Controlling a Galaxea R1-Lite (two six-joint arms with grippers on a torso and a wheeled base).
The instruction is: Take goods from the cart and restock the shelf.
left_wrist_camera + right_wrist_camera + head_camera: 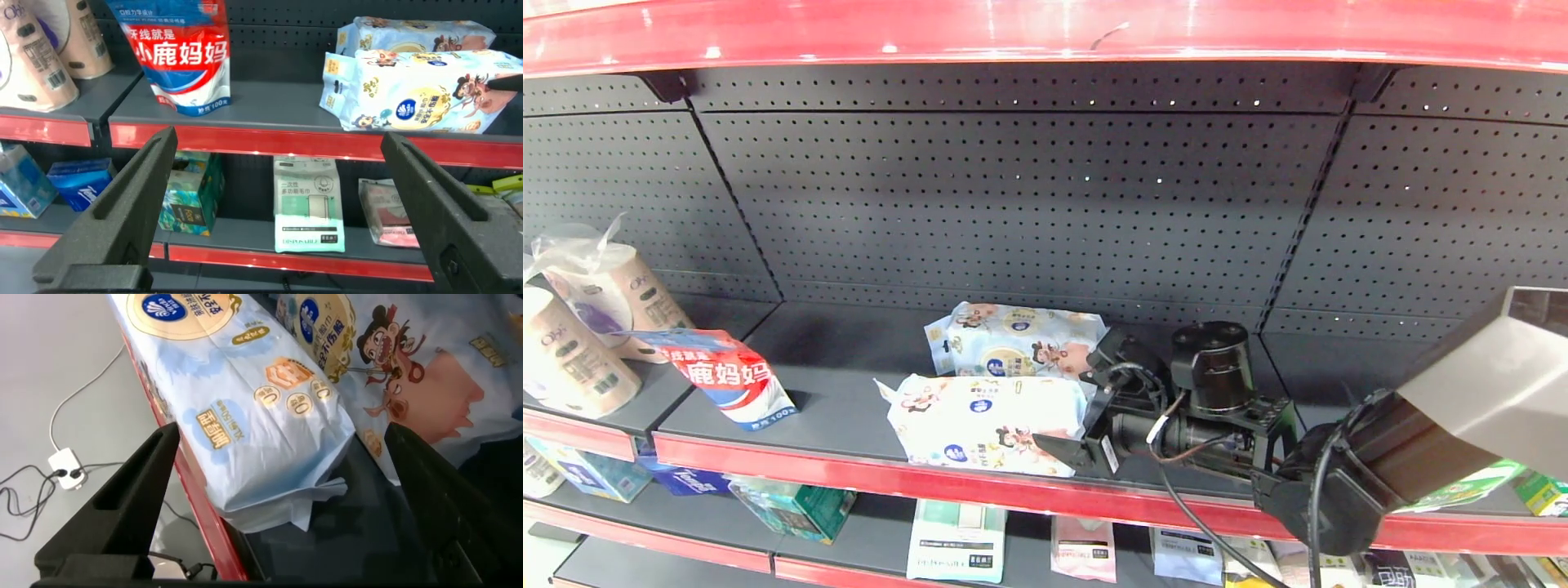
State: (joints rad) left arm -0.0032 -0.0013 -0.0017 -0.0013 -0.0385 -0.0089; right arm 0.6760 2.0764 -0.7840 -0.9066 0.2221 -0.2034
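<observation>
The jaws of the right gripper [1086, 400] stood wide apart, straddling the near end of the front pack [984, 425] without clamping it. In the right wrist view the fingers [122, 506] flanked the pack's crimped end with a gap on each side. The left gripper [279, 139] was also spread wide and empty, facing the shelf front.

The pack appeared to be not yet gripped, so the step in hand was probably grasping it. To do that well, the arm would ease forward over the pack's end. The fingers should close evenly on the pack so neither catches the loose sealed flap and drags the pack toward the red edge strip [849, 472].

The front pack lay flat at the lower centre of the head view, on the shelf [849, 384] just behind that strip. A matching rear pack [1013, 336] lay close behind it. It was a soft, pillowy plastic wrapper in pale blue and white, printed with cartoon figures and round badges. Its wrinkled, pinched end would likely yield and slide easily if nudged.
</observation>
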